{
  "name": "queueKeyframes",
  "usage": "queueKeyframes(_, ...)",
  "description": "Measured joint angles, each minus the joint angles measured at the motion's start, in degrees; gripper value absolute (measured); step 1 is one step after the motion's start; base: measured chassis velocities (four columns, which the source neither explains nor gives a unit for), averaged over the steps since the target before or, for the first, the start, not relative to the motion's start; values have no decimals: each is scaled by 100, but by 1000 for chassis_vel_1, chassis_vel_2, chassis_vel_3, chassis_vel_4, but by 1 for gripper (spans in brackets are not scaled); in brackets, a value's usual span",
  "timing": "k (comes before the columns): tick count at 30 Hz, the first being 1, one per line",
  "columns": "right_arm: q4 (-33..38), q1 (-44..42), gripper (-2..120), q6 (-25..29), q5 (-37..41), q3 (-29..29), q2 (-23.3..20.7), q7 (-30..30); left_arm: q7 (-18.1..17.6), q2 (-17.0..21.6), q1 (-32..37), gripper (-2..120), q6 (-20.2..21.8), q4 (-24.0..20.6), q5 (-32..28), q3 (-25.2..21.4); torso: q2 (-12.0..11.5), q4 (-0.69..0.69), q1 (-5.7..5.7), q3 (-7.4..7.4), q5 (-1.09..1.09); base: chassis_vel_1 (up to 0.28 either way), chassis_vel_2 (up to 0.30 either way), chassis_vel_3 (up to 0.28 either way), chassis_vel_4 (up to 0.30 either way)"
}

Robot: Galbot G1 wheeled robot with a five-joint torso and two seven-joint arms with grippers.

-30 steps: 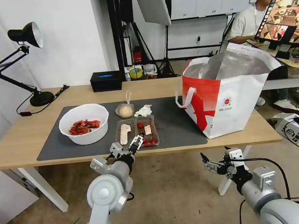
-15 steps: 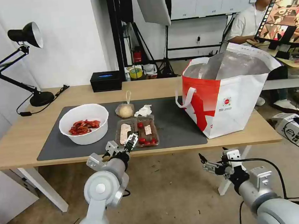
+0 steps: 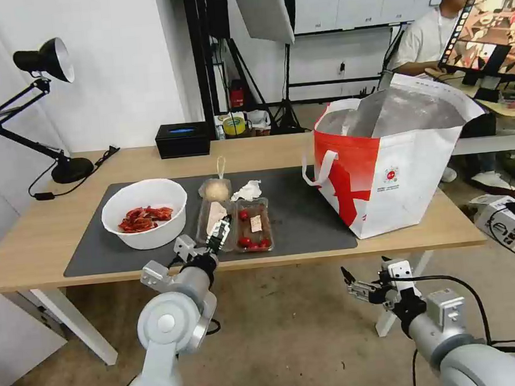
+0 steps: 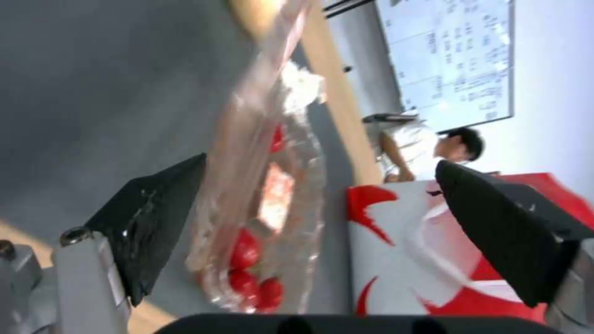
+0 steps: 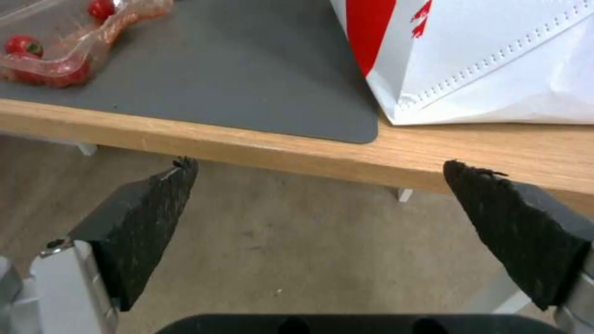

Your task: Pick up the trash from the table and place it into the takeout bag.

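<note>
Left gripper (image 3: 218, 232) reaches up over the table edge, fingers spread around one clear tray (image 3: 235, 224), its near half tilted up; right gripper (image 3: 355, 286) hangs low, spread wide.

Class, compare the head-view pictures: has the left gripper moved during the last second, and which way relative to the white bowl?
Yes. The left gripper has shifted toward the white bowl and slightly farther onto the table, and the clear tray's near half now tilts up.

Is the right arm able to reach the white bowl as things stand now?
Probably not easily. The right tool hangs open below the table edge, while the white bowl sits across the mat with the left tool and plastic tray between.
</note>
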Motion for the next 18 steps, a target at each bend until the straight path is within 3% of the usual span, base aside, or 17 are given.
queueKeyframes(7, -14, -1, 100, 4, -3, -1, -6, 0, 281, 59, -45, 100, -85, -91, -126, -55, 0, 0, 0, 0, 0, 0, 0, 0, 0)
queueKeyframes(18, -15, -31, 100, 16, -4, 16, 9, -2, 326, 49, -193, 100, -76, -5, -178, 8, 0, 0, 0, 0, 0, 0, 0, 0, 0)
